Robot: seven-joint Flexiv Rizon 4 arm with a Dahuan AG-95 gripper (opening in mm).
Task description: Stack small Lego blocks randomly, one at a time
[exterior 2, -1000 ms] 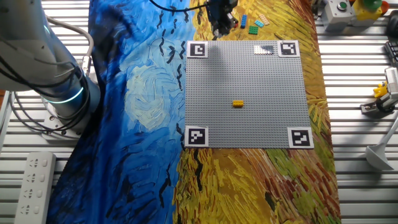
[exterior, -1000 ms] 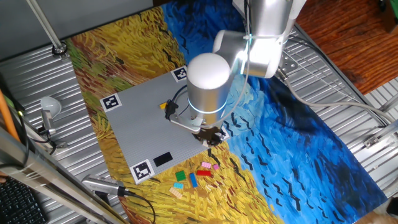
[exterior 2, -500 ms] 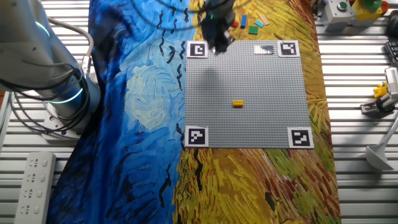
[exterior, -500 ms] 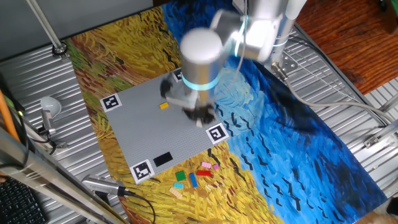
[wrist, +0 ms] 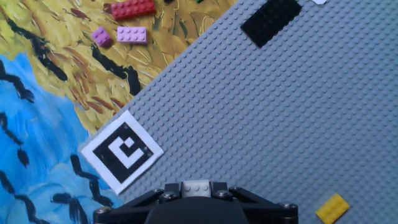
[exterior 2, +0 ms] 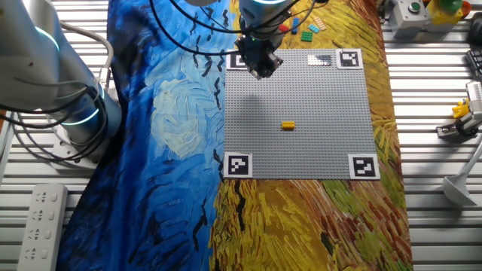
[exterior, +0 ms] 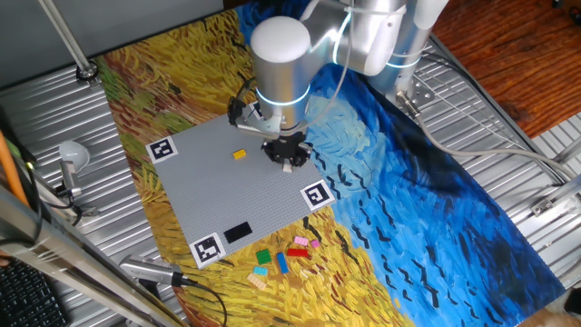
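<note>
My gripper [exterior: 287, 162] hovers over the grey baseplate [exterior: 218, 195], near its corner marker. It is shut on a small pale grey Lego block [wrist: 196, 185], which shows between the fingers in the hand view. An orange-yellow block [exterior: 240, 154] sits on the plate a short way from the gripper; it also shows in the other fixed view [exterior 2: 288, 126] and in the hand view [wrist: 331, 208]. Several loose blocks [exterior: 281, 255] lie on the cloth beyond the plate's edge, among them a red one [wrist: 132, 8] and a pink one [wrist: 132, 35].
A flat black rectangle [exterior: 237, 232] lies on the baseplate near the loose blocks. Black-and-white markers [exterior: 315, 193] sit at the plate's corners. The arm's base [exterior 2: 68, 98] stands on the metal table beside the painted cloth. Metal fixtures [exterior 2: 463, 120] line the table edges.
The gripper has moved from beside the loose blocks, over the plate's corner marker, onto the baseplate towards the orange-yellow block, with the pale block in it.
</note>
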